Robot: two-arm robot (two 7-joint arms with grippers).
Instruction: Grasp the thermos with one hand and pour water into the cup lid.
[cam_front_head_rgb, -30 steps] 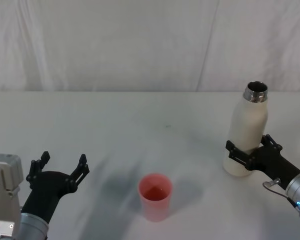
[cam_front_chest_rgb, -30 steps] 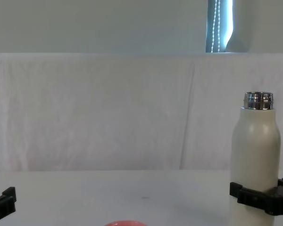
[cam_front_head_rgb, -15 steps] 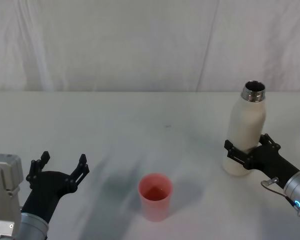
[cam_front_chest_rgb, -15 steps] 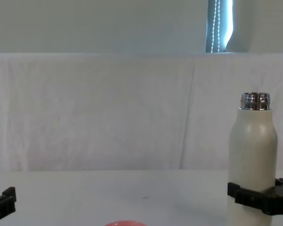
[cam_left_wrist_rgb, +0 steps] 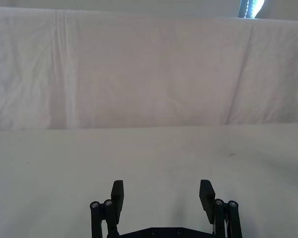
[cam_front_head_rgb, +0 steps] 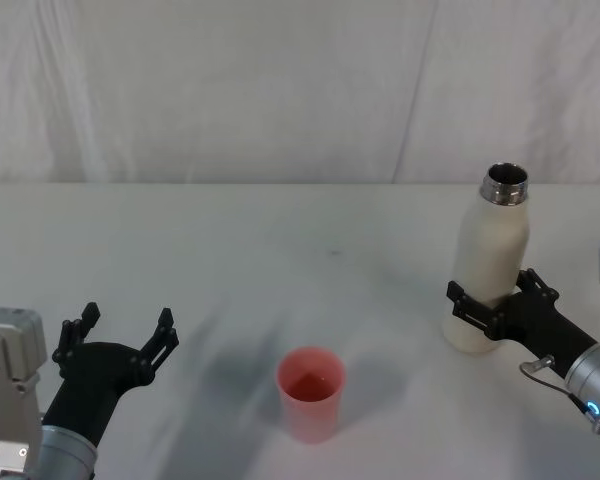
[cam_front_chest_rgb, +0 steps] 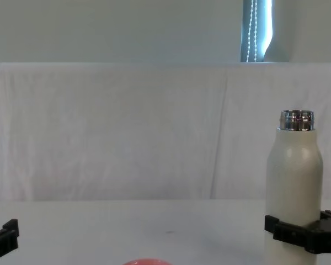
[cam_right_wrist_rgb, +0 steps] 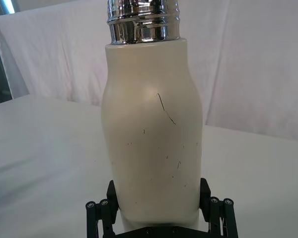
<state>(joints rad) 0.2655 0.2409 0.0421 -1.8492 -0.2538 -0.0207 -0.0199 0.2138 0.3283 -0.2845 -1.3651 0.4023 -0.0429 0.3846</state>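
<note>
The right hand (cam_front_head_rgb: 488, 307) is pinching the lower body of the thermos (cam_front_head_rgb: 490, 270), its fingers (cam_right_wrist_rgb: 107, 201) pressing on either side of the cream-white wall. The thermos is standing upright at about three o'clock on the bench (cam_front_head_rgb: 280, 250), open steel neck up. The pink cup lid (cam_front_head_rgb: 310, 392) is sitting at about six o'clock, well apart from the thermos. The left hand (cam_front_head_rgb: 120, 338) is hovering at about eight o'clock, fingers spread and holding nothing.

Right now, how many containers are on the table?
2: the thermos stands upright toward the table's right side, gripped low by the right gripper; the cup lid sits near the front centre.
</note>
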